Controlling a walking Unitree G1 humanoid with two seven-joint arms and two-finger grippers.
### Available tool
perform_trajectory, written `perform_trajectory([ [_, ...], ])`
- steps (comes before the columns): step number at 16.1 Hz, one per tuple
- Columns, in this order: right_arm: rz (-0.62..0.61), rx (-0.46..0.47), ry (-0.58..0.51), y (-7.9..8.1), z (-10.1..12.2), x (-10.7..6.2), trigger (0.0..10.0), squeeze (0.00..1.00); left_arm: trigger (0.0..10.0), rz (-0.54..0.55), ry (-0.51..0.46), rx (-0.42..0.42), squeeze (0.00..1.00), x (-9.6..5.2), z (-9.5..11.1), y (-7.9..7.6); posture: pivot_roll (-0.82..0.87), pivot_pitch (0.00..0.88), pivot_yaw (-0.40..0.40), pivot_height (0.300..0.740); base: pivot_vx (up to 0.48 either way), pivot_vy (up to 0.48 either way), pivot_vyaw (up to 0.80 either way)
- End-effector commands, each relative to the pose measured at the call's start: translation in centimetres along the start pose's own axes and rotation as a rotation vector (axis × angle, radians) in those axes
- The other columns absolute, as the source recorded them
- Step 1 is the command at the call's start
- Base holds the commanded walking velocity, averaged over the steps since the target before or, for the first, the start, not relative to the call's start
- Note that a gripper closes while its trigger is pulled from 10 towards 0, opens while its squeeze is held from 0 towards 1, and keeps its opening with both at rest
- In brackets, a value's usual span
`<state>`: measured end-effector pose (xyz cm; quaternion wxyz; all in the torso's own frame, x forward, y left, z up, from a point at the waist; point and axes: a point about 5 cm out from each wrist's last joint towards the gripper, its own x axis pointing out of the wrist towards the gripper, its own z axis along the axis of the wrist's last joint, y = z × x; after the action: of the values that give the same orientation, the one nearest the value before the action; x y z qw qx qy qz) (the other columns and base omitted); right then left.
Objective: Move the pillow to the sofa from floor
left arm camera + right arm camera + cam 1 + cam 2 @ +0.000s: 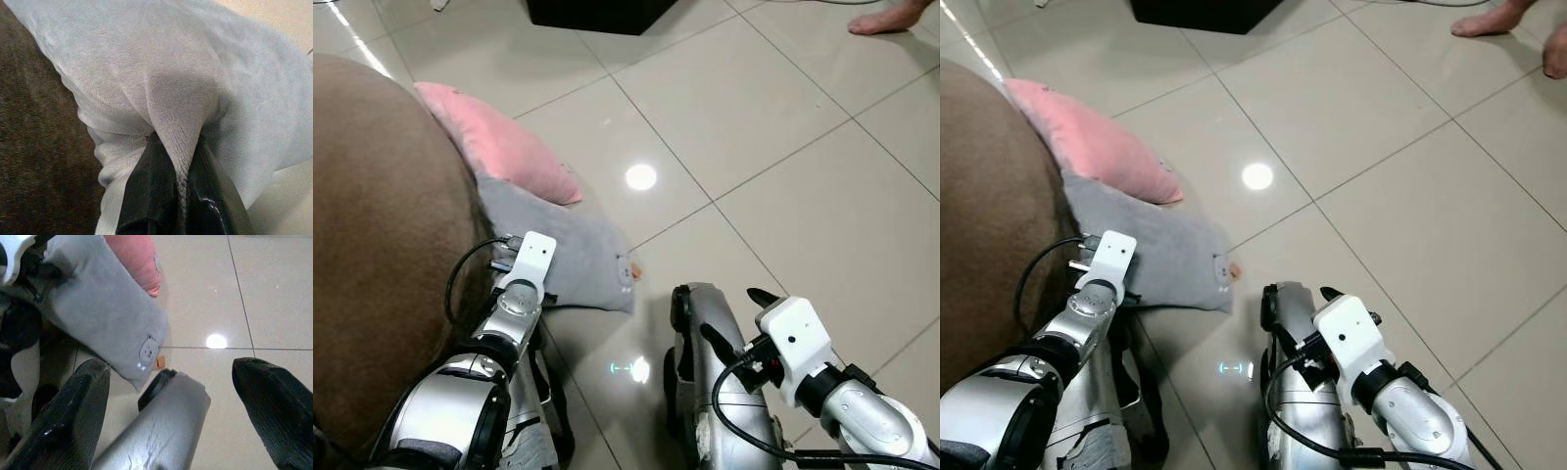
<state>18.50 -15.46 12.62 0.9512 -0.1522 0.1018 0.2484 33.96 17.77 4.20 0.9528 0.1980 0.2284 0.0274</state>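
Note:
A grey pillow (578, 255) with a small bear print (148, 351) lies against the side of the brown sofa (382, 225), its lower corner at the tiled floor. My left gripper (177, 147) is shut on a pinched fold of this grey pillow (195, 73), close to the sofa. A pink pillow (499, 142) leans on the sofa just beyond the grey one and touches it. My right gripper (736, 318) stands open over my own silver leg (161, 431), to the right of the pillows, holding nothing.
A black piece of furniture (597, 12) stands on the tiles at the far end. A person's bare foot (891, 18) rests at the far right. Glossy tile floor (783, 147) stretches ahead and to the right.

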Motion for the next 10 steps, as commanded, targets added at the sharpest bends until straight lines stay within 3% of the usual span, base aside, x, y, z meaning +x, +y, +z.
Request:
perform_trajectory([
  [1,-0.008,0.012,0.006,0.2,-0.3,-0.1,10.0,0.0,0.0,-0.044,-0.002,-0.031,0.0,-0.1,-0.2,-0.6,-0.2,0.251,0.002,0.51,0.0,0.0,0.0],
  [2,-0.038,0.024,-0.014,0.3,-0.1,0.0,10.0,0.0,0.0,-0.167,-0.081,-0.136,0.0,-0.2,1.1,-1.7,-0.19,0.214,0.016,0.51,0.0,0.0,0.0],
  [3,-0.045,0.025,-0.017,0.3,-0.1,0.0,10.0,0.0,0.0,-0.202,-0.104,-0.151,0.0,-0.3,1.5,-2.0,-0.19,0.208,0.019,0.51,0.0,0.0,0.0],
  [5,-0.097,0.026,-0.024,0.1,-0.1,-0.2,10.0,0.0,0.0,-0.352,-0.224,-0.262,0.0,-0.8,3.2,-3.2,-0.17,0.169,0.023,0.51,0.0,0.0,0.0],
  [6,-0.208,0.018,-0.044,-0.7,0.3,-0.3,10.0,0.0,0.0,-0.467,-0.389,-0.332,0.0,-1.8,5.8,-3.5,-0.15,0.129,0.024,0.51,0.0,0.0,0.0],
  [7,-0.295,0.002,-0.059,-1.5,0.5,-0.3,10.0,0.0,0.0,-0.516,-0.47,-0.372,0.0,-2.6,7.4,-3.5,-0.13,0.105,0.019,0.51,0.0,0.0,0.0],
  [10,-0.428,0.095,-0.121,-2.7,1.2,-0.5,10.0,0.0,0.0,-0.584,-0.695,-0.48,0.0,-5.5,12.8,-1.7,-0.09,0.05,0.001,0.51,0.0,0.0,0.0],
])
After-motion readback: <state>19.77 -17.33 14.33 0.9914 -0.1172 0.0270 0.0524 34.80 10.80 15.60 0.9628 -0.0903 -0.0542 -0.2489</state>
